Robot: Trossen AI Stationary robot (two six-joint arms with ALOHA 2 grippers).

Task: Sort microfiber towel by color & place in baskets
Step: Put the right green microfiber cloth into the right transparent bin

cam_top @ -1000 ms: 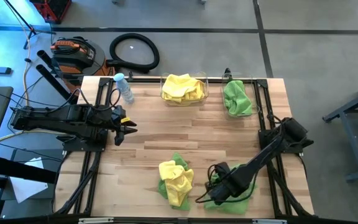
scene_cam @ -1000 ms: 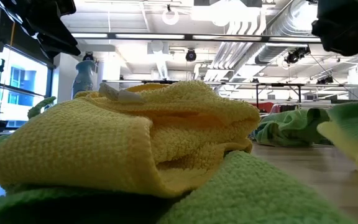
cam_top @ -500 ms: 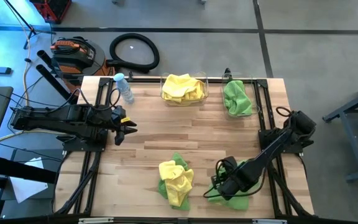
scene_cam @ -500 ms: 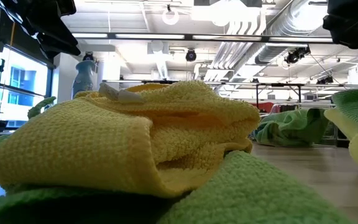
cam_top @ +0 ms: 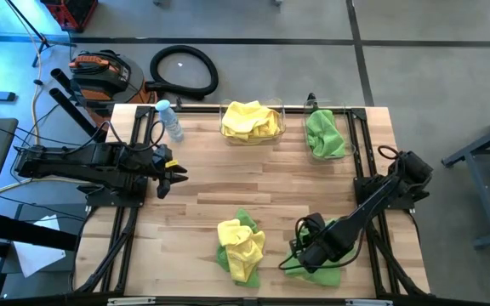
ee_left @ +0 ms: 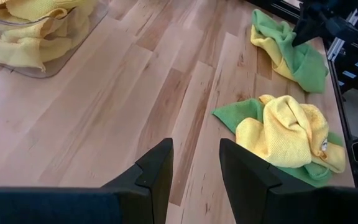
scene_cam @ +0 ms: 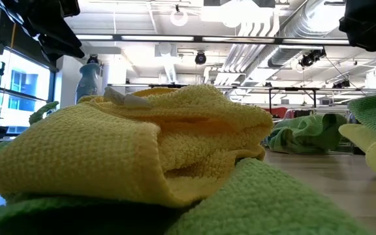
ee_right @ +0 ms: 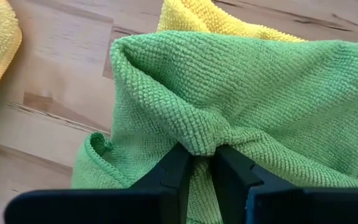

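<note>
Gripping: we saw R gripper [ee_right: 202, 163] pinched on green towel [ee_right: 241, 87], near table's front edge.
L gripper [ee_left: 196, 163]: fingers apart, parked at left side.
Baskets: yellow-towel basket [cam_top: 225, 129] and green-towel basket [cam_top: 311, 150] at far edge.
Pile: yellow/green towels [cam_top: 241, 245] front-centre.

Arms: two. The left gripper [cam_top: 173, 177] sits at 9 o'clock on the table [cam_top: 228, 183], and the right gripper [cam_top: 300, 257] at 5 o'clock.

Baskets: two, both at the 12 o'clock edge. The wider basket [cam_top: 251, 121] holds yellow towels; the narrower basket [cam_top: 324, 134], toward 1 o'clock, holds green towels.

Loose towel heaps on the table: two. Heap one [cam_top: 240, 248], at 6 o'clock, shows yellow cloth over green cloth. Heap two [cam_top: 321, 270], at 5 o'clock, shows green cloth [ee_right: 241, 93] over yellow cloth [ee_right: 204, 18]. The towel count inside each heap and each basket cannot be determined.

Bottles: one [cam_top: 169, 118], at 11 o'clock.
</note>
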